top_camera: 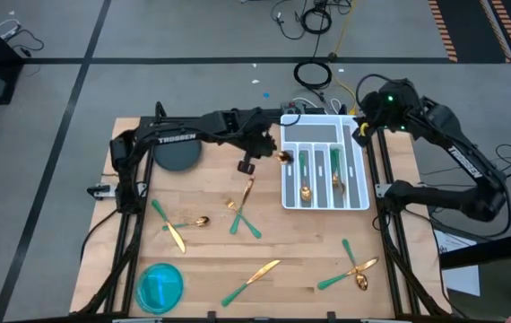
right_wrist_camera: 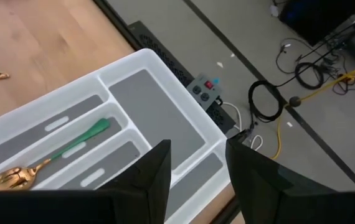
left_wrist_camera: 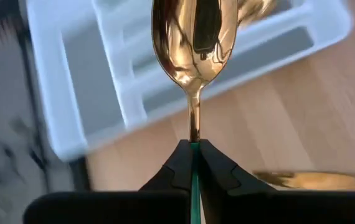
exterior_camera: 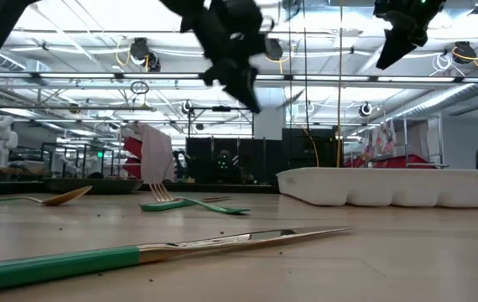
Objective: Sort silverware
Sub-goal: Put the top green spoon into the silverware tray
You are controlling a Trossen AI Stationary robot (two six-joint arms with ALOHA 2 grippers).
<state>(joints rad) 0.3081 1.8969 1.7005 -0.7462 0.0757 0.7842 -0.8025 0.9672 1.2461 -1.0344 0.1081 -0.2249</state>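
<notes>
Gold-headed and green-handled, the spoon (left_wrist_camera: 194, 46) is pinched by its slim handle in the left claw (left_wrist_camera: 193, 163), whose fingers are pressed tight on it, bowl pointing ahead toward the white tray (top_camera: 324, 163) just beyond. To do this step well, I judge the spoon should be carried over the slot that already holds a spoon, lined up lengthwise with the channel and lowered close before letting go, so it does not bounce across a divider. The left arm reaches long across the table (top_camera: 309, 260), stretched nearly level, its wrist raised off the wood beside the tray's near edge. The right claw (right_wrist_camera: 197, 163) hangs spread and empty above the tray's far corner, its arm folded back. More silverware lies scattered behind and below the left claw
</notes>
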